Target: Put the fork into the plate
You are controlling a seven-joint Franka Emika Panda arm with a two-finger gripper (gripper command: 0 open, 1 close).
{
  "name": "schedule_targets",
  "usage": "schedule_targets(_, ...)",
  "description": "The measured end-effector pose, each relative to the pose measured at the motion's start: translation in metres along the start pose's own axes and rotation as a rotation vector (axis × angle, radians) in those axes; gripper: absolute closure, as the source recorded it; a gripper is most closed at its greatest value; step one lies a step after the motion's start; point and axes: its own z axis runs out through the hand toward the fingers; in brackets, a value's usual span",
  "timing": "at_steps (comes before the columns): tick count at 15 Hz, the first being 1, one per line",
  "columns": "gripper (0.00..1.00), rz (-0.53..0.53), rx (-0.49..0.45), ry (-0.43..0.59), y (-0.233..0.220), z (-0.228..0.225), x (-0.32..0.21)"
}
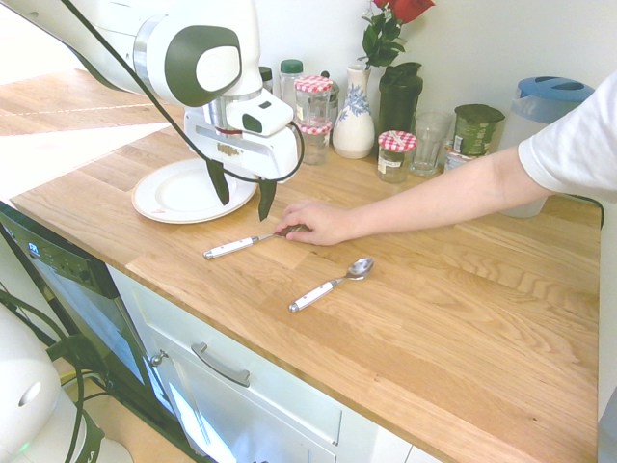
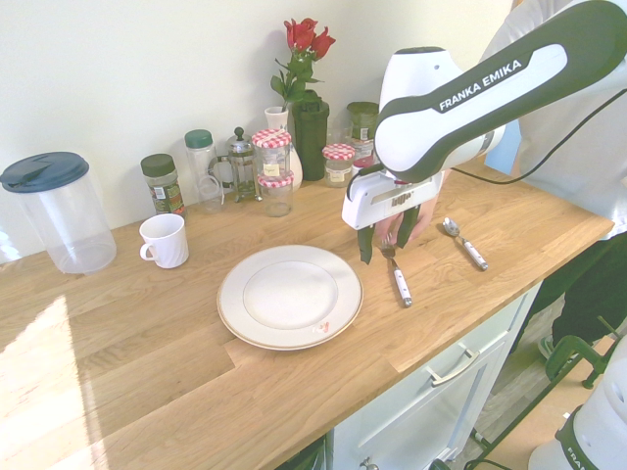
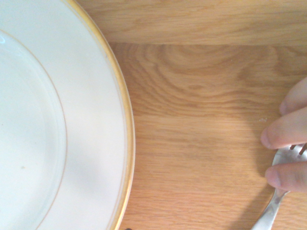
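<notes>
The fork [image 1: 231, 246] lies flat on the wooden counter, white handle toward the front edge; a person's hand [image 1: 313, 222] rests on its tines. It also shows as fork [image 2: 400, 279] and, tines under fingertips, fork [image 3: 283, 163]. The round white plate [image 1: 159, 198] sits left of it, empty; plate [image 2: 235, 313] and plate [image 3: 96, 110] show its thin gold rim. My gripper [image 1: 241, 191] hangs open above the counter between plate and fork, holding nothing, also seen as gripper [image 2: 384, 238].
A white-handled spoon [image 1: 328, 285] lies right of the fork. Jars [image 1: 395, 154], a vase [image 1: 354, 121], a dark bottle [image 1: 398, 96] and a jug [image 1: 540, 116] line the back wall. A white mug [image 2: 164, 240] stands behind the plate. The person's arm [image 1: 453, 193] reaches across the counter.
</notes>
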Motion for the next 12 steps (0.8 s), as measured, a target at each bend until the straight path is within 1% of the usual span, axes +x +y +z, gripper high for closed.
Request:
schedule_targets(2,0.0,0.006,-0.014,-0.005,0.002,0.004,0.002)
schedule_targets(4,0.0,0.083,-0.049,0.007,0.002,0.001,0.001)
schedule_targets(8,0.0,0.215,-0.044,0.016,-0.009,-0.033,-0.048)
schedule_targets(10,0.0,0.29,-0.057,0.026,-0.007,-0.031,-0.069)
schedule_targets(12,0.0,0.355,-0.095,0.061,0.001,-0.018,-0.086)
